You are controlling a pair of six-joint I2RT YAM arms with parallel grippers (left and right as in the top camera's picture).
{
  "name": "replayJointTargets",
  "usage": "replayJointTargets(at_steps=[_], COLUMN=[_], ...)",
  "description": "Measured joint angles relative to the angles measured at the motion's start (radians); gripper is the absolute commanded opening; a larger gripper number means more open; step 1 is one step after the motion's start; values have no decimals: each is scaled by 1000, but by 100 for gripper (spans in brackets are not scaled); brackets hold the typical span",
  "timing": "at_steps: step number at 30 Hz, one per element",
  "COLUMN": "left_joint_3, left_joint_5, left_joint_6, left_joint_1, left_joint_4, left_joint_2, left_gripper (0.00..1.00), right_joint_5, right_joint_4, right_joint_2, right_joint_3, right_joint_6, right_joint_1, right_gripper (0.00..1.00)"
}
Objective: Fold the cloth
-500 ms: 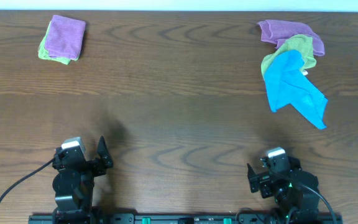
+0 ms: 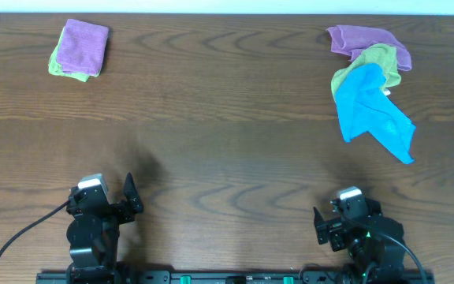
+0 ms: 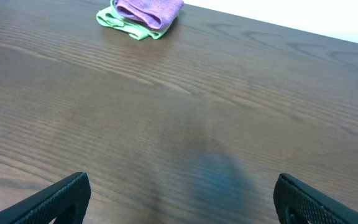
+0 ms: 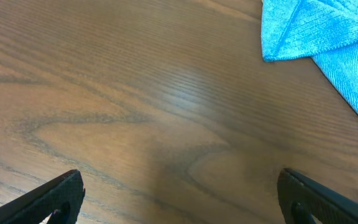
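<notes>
A crumpled blue cloth (image 2: 373,110) lies at the back right of the table, on top of a green cloth (image 2: 381,59) and a purple cloth (image 2: 361,38). Its lower edge shows in the right wrist view (image 4: 328,37). A folded purple cloth (image 2: 83,46) rests on a folded green cloth (image 2: 56,67) at the back left, also seen in the left wrist view (image 3: 148,9). My left gripper (image 3: 182,199) is open and empty at the front left (image 2: 109,205). My right gripper (image 4: 182,196) is open and empty at the front right (image 2: 339,214).
The brown wooden table (image 2: 227,142) spans the view. Its far edge meets a white wall (image 3: 303,12). Black cables run from both wrists at the front edge.
</notes>
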Motion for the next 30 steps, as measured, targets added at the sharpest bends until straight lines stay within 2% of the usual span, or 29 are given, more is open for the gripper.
replayJointTargets(at_steps=[25, 28, 30], left_joint_3=[0, 0, 0], left_joint_5=[0, 0, 0], left_joint_6=[0, 0, 0], left_joint_1=[0, 0, 0], left_joint_4=[0, 0, 0], left_joint_2=[0, 0, 0], left_gripper=[95, 95, 95], right_joint_5=[5, -14, -67], right_joint_4=[6, 127, 271], right_joint_2=[0, 0, 0], right_joint_3=[0, -10, -13], right_joint_6=[0, 20, 107], right_joint_1=[0, 0, 0], right_gripper=[99, 99, 99])
